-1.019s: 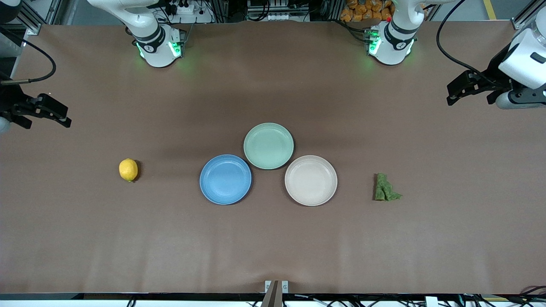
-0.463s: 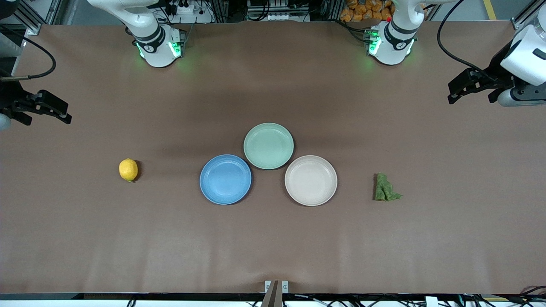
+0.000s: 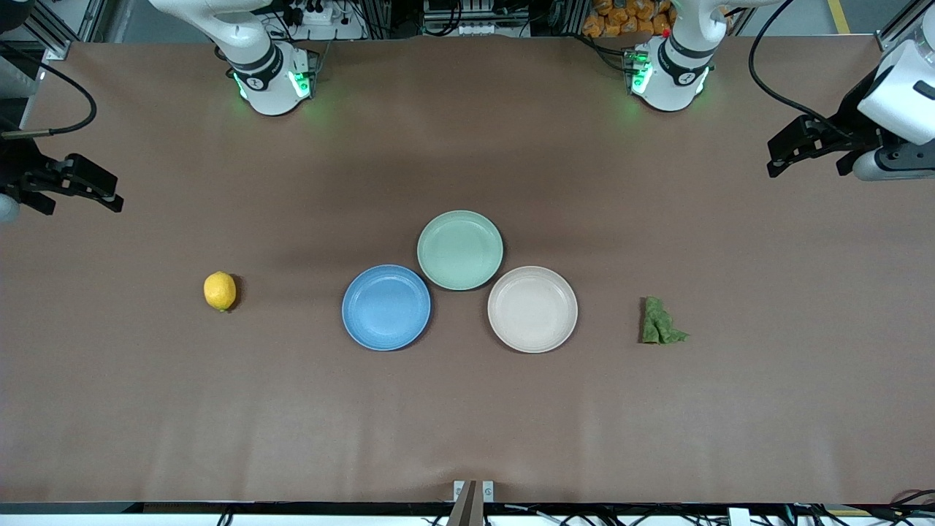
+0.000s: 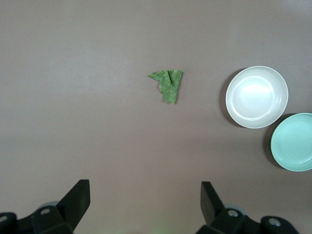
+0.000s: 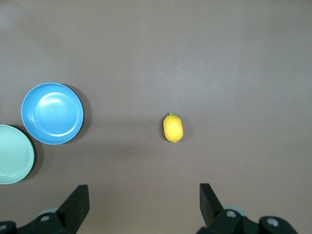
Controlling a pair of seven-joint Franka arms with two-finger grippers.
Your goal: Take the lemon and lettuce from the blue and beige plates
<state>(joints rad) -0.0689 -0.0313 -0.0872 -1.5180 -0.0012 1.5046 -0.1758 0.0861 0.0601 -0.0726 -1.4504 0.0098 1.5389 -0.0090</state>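
The table is covered edge to edge with a brown matte sheet; faint creases are seen toward the front camera's edge. Both arm bases are mounted along the edge farthest from the camera, each lit green at the collar. Racking, cables and a crate of orange items are seen past that edge.

Three plates are clustered mid-table, touching or nearly so: blue plate, beige plate, green plate, the green one set farther from the camera between the other two. All three are seen bare.

The lemon is lying on the sheet, well apart from the blue plate, toward the right arm's end. The lettuce is lying crumpled on the sheet near the beige plate, toward the left arm's end.

The right gripper is held raised over the table edge at the right arm's end, fingers spread wide, nothing gripped. The left gripper is held raised over the left arm's end, fingers likewise spread and unloaded. In each wrist view, the fingertips are seen well apart with bare sheet between them.
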